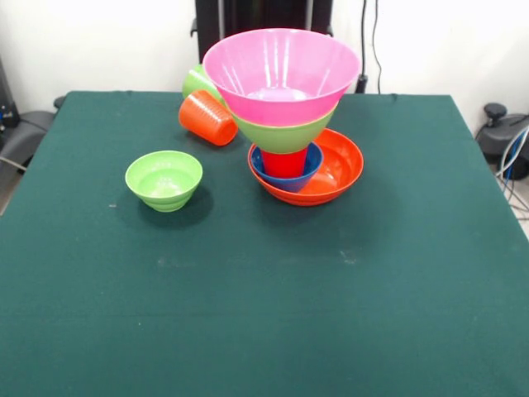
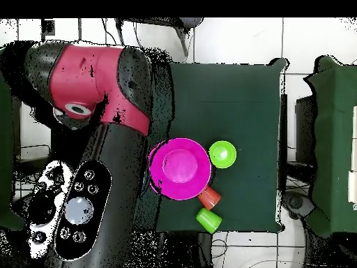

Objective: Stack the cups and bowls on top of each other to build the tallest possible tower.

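tower (image 1: 285, 124) is part-built, just right of worktop (image 1: 264, 314) centre in the front view: wide orange bowl (image 1: 335, 169) as base, small dark blue bowl (image 1: 285, 178) inside it, red cup (image 1: 285, 161) in that, large green bowl (image 1: 285, 132) then huge pink bowl (image 1: 281, 74) on top, mouths up. tower axis is vertical, offset to 1 side of the orange bowl.

3 pieces are seen loose: small green bowl (image 1: 164, 179) upright, well left of the tower; orange cup (image 1: 208, 117) and light green cup (image 1: 197, 81) lying on their sides just behind-left of the tower, long axes roughly horizontal.

jaws are not seen in either view, so their state cannot be told; only the arm (image 2: 104, 139) is seen overhead.

judged next: 1 loose piece is to be grasped and set in the pink bowl; a tipped cup needs righting.
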Controlling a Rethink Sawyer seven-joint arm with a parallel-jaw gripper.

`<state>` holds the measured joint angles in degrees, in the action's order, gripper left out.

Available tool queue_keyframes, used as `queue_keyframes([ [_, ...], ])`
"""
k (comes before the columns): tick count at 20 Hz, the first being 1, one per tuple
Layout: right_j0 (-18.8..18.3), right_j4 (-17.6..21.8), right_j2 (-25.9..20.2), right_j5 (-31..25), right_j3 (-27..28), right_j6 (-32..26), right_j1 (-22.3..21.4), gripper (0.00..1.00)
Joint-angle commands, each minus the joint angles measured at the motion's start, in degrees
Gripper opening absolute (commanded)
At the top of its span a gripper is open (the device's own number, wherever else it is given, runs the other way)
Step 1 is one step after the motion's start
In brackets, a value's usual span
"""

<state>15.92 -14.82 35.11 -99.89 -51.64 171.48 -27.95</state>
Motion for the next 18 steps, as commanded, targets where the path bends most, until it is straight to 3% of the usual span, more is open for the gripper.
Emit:
queue_keyframes([
  [1,-2.24,5.42,-3.24,-9.58,7.77,-10.14,-6.59,0.00],
  [4,-3.60,7.20,-4.14,-9.80,8.39,-13.92,-7.55,0.00],
  [7,-5.78,12.28,-4.22,-9.81,9.29,-24.27,-9.24,0.00],
  [11,-8.13,17.87,-5.13,-1.79,3.87,-35.89,-13.01,0.00],
  [13,-9.34,18.67,-6.19,3.14,-0.01,-38.05,-14.93,0.00],
  [18,-11.39,19.16,-8.00,8.91,-5.47,-40.20,-17.01,0.00],
])
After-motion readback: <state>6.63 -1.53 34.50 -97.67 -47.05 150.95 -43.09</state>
